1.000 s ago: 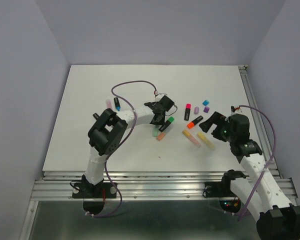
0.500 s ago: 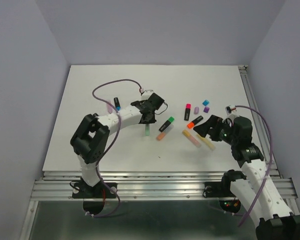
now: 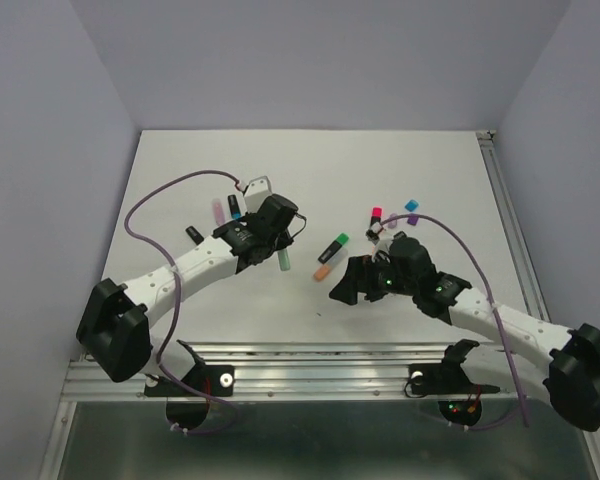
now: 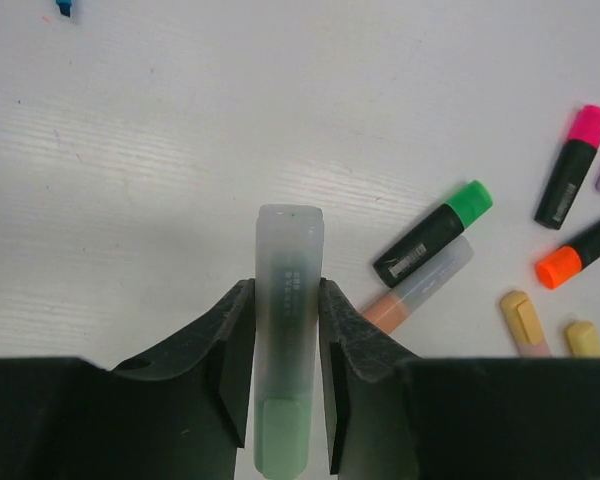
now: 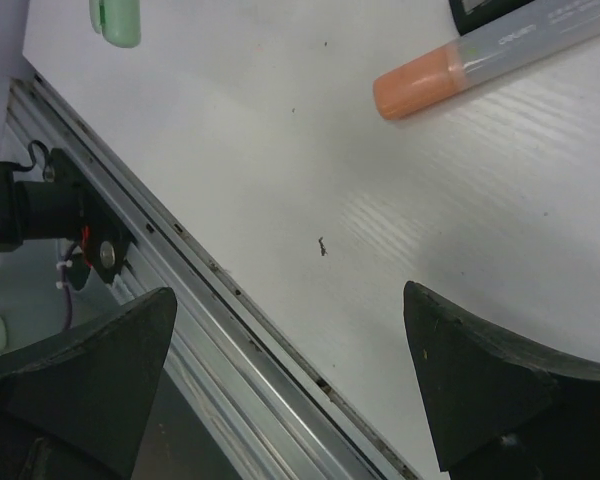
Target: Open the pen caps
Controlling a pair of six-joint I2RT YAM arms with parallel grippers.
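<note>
Now | left claw pinches green highlighter | right claw spread | print illegible

A white table sits between plain lavender walls, edged with aluminium rails.

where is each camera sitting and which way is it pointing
Top external: above and behind the robot, looking down on the white table; the left arm and right arm show whole.
Left wrist: on the left arm, looking forward past the left gripper, shut on the pale green highlighter, over the table.
Right wrist: on the right arm, looking down through the open right gripper at the table's front rail.
Shared: both wrist views show the peach-capped highlighter.
</note>
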